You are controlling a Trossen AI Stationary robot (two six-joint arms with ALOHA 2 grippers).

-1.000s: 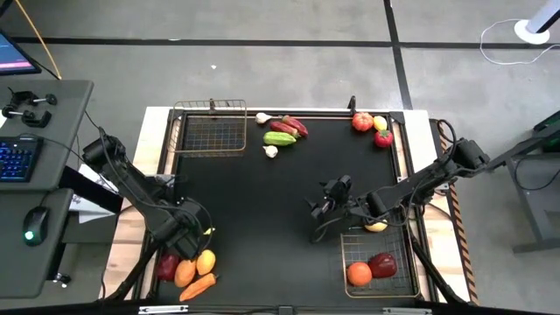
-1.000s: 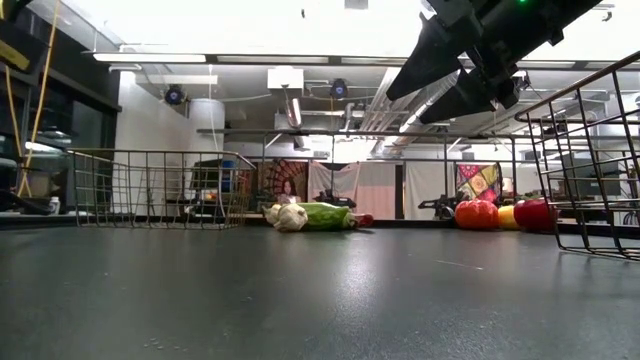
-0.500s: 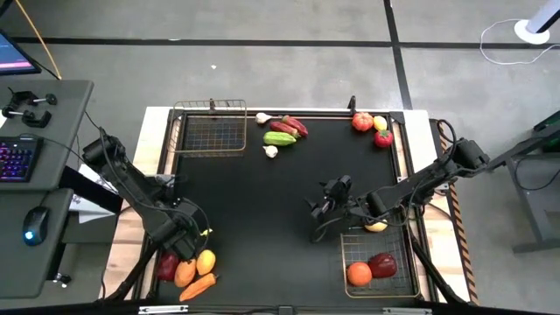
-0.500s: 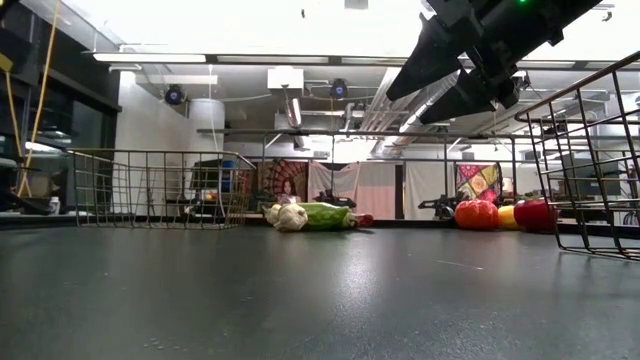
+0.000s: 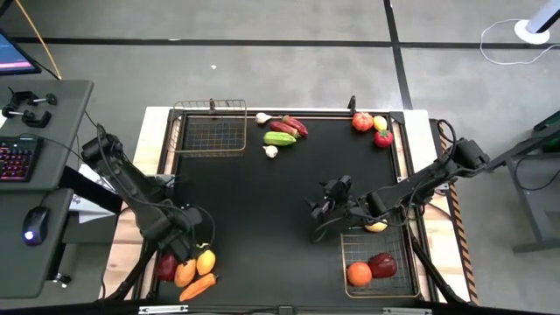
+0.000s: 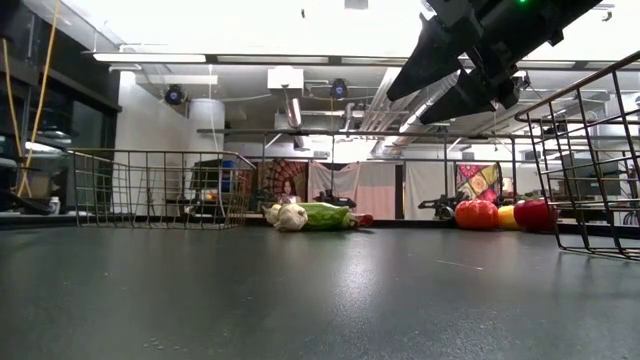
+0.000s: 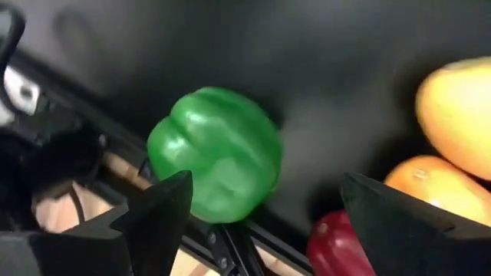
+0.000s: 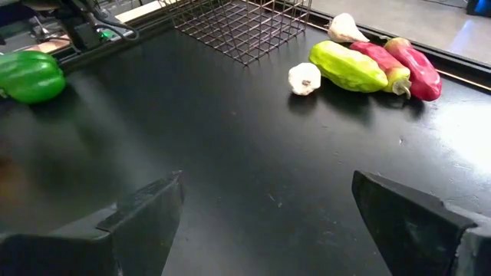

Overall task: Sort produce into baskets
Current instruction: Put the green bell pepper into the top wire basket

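- Left arm stretched from the table's left edge toward the near left corner, bent at the elbow, wrist tipped downward over the produce heap there.
- Left gripper (image 5: 184, 248) just above that heap, fingers (image 7: 165, 211) held wide apart, nothing between them.
- Green pepper (image 7: 215, 152) seen between those fingers in the left wrist view, lying at the very edge of the black table (image 5: 254, 201), beside the frame rail.
- Close by the pepper: a dark-red piece (image 5: 166, 267), two orange-yellow fruits (image 5: 206, 261) and a carrot (image 5: 198, 286), all touching or nearly touching each other.
- Right arm reaching from the right edge toward the middle of the table, forearm nearly level, raised above the surface as the low view shows.
- Right gripper (image 5: 322, 214) over bare table, just beside the far left corner of the silvery-grey basket (image 5: 408, 262); fingers (image 8: 146, 211) spread apart, empty.
- Inside that basket: an orange (image 5: 359, 273), a dark-red fruit (image 5: 382, 263) and a yellow piece (image 5: 376, 226) partly hidden under the arm.
- Coppery-rimmed basket (image 5: 210, 107) at the far left of the table, no produce visible in it.
- Beside it at the far edge: two white garlic bulbs (image 5: 270, 151), a green cucumber (image 5: 280, 138) and two dark-red long pieces (image 5: 295, 126), close together.
- At the far right corner: a red apple (image 5: 362, 122), a yellow lemon (image 5: 380, 123) and a red piece (image 5: 383, 138), touching one another.
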